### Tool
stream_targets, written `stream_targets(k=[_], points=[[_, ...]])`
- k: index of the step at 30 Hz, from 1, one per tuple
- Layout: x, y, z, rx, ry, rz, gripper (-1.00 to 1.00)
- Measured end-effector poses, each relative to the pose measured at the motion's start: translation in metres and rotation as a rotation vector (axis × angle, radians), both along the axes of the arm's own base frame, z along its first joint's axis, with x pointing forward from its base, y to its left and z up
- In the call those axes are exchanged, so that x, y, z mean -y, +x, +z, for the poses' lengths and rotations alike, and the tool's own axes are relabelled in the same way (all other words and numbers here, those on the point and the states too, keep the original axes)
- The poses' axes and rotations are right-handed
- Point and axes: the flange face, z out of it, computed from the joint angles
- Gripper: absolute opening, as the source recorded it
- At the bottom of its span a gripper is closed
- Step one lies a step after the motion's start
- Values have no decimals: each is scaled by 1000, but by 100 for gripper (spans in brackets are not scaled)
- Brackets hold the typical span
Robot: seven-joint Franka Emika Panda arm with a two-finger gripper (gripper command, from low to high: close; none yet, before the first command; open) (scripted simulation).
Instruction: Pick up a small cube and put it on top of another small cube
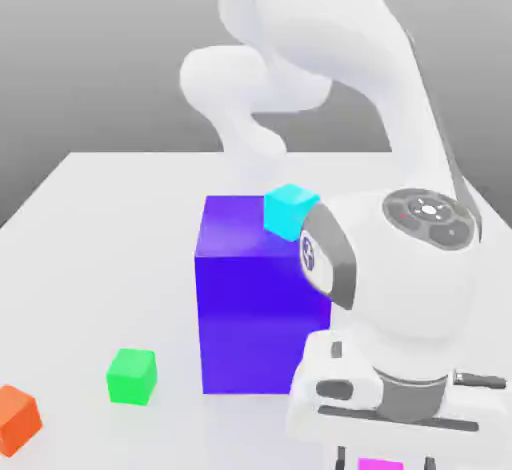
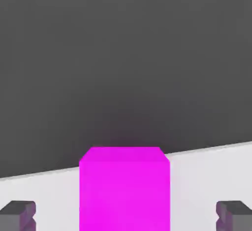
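Note:
A small magenta cube point(image 2: 124, 188) sits on the white table between my gripper's point(image 2: 126, 216) two dark fingertips point(image 2: 18, 215), which stand wide apart on either side without touching it, so the gripper is open. In the exterior view the hand point(image 1: 385, 458) hangs low at the near edge, with a sliver of the magenta cube point(image 1: 380, 465) under it. Toward the exterior view's left lie a small green cube point(image 1: 132, 376) and a small orange cube point(image 1: 17, 419). A small cyan cube point(image 1: 289, 210) shows at the far right corner of the big blue block.
A large blue-purple block point(image 1: 250, 303) stands mid-table, just to the exterior view's left of my hand. The white arm point(image 1: 400, 258) rises behind and beside it. The table's edge point(image 2: 211, 149) runs just beyond the magenta cube.

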Motion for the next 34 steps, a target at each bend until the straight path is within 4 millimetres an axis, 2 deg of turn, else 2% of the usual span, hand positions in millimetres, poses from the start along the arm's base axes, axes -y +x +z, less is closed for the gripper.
stream_targets(k=[5, 6, 8, 11, 14, 18, 21, 23, 25, 27, 28, 29, 31, 32, 34], points=[[0, 0, 0, 1, 1, 0, -100], [0, 0, -5, 1, 1, 0, -100], [0, 1, 11, 1, 2, -1, -100], [2, 0, 51, 0, 0, -1, -100], [63, -13, 68, -8, -19, -33, -100], [154, -48, 85, -18, -32, -96, -100], [215, -86, 96, -19, -29, -151, -100], [262, -119, 103, -15, -21, -219, -100], [296, -154, 109, -7, -8, -270, -100], [320, -175, 99, -2, -2, -322, -100], [323, -177, 90, -2, -2, -328, -100], [306, -169, 79, -2, -2, -279, -100], [299, -168, 58, -1, -1, -261, -100], [298, -168, 50, -1, 0, -258, 100], [298, -168, 50, -1, -1, -258, 100]])
